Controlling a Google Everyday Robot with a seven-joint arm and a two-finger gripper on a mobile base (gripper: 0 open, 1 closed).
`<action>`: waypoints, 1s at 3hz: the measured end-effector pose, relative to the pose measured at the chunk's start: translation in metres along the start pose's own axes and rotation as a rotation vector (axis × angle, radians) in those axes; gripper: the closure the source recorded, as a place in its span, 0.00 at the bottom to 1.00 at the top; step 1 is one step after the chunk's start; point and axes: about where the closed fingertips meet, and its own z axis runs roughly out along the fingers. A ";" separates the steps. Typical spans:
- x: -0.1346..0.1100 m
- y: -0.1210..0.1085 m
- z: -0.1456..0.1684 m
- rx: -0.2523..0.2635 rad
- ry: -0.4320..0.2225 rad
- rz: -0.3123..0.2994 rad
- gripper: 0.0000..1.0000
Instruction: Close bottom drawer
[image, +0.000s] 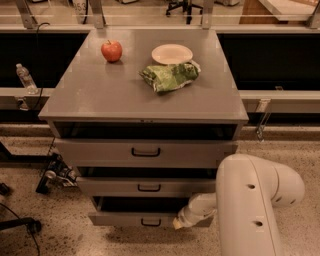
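Note:
The bottom drawer (125, 218) is the lowest of three in the grey cabinet; its slim front with a small black bar handle (150, 223) still stands out a little beyond the drawer above, with a dark gap behind it. My gripper (178, 223) sits at the right part of that drawer front, touching or nearly touching it, at the end of the white arm (250, 205) that comes in from the lower right. The top drawer (145, 151) and the middle drawer (147, 187) also stand partly out.
On the cabinet top (100, 95) lie a red apple (111, 50), a white plate (172, 53) and a green crumpled bag (169, 76). A water bottle (24, 77) stands at the left. Cables and a small device (55, 172) lie on the speckled floor at the left.

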 end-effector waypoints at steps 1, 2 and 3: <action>-0.020 -0.011 -0.007 0.019 -0.073 -0.013 1.00; -0.033 -0.018 -0.008 0.028 -0.116 -0.021 1.00; -0.041 -0.021 -0.009 0.038 -0.149 -0.026 1.00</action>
